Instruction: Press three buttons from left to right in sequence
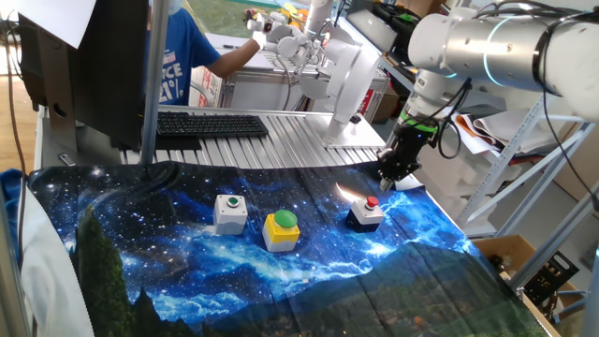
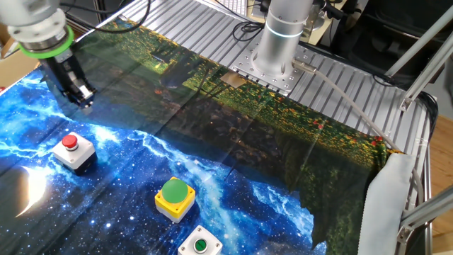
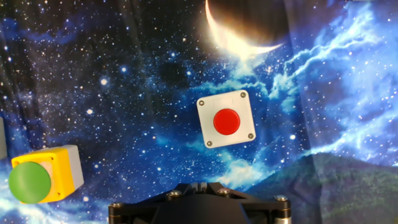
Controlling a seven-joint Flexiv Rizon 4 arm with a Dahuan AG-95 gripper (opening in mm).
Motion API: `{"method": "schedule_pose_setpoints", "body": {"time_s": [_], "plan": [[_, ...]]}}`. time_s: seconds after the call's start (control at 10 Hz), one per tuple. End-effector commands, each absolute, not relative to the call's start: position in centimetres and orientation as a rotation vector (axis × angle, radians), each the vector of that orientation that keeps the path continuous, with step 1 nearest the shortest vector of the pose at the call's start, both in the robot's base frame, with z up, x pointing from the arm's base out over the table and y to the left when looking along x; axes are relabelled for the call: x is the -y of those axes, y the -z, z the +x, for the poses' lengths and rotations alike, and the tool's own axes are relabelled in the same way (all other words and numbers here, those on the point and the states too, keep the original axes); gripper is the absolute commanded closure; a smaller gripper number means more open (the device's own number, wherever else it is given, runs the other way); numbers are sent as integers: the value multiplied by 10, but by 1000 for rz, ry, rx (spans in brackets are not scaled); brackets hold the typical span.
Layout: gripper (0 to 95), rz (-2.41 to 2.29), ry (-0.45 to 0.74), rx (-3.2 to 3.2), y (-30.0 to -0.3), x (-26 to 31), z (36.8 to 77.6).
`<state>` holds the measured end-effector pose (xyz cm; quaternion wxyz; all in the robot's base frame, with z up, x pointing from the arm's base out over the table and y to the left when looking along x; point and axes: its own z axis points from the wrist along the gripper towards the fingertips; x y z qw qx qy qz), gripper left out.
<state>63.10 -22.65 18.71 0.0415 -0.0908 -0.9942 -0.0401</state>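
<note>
Three buttons stand in a row on the starry cloth. At the left is a grey box with a small green cap (image 1: 230, 212) (image 2: 199, 244). In the middle sits a yellow box with a large green dome (image 1: 281, 229) (image 2: 175, 196) (image 3: 37, 180). At the right a red cap tops a light plate on a dark box (image 1: 366, 213) (image 2: 73, 150) (image 3: 226, 121). My gripper (image 1: 393, 170) (image 2: 79, 94) hangs in the air above and beyond the red button, touching nothing, fingers shut. The hand view looks down on the red button, with only the gripper's black body (image 3: 199, 208) showing.
A galaxy-print cloth (image 1: 187, 271) covers the table. The arm's silver base (image 2: 272, 53) is bolted to the slatted metal top behind it. A black keyboard (image 1: 211, 124), a monitor and a person stand at the far side. Shelving stands to the right.
</note>
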Motion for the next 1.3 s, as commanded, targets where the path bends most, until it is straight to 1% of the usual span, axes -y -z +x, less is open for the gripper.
{"method": "schedule_pose_setpoints", "body": {"time_s": [0.1,1.3], "plan": [[950,-281,127,3045,-189,227,631],[950,-278,147,3019,-189,227,631]]}}
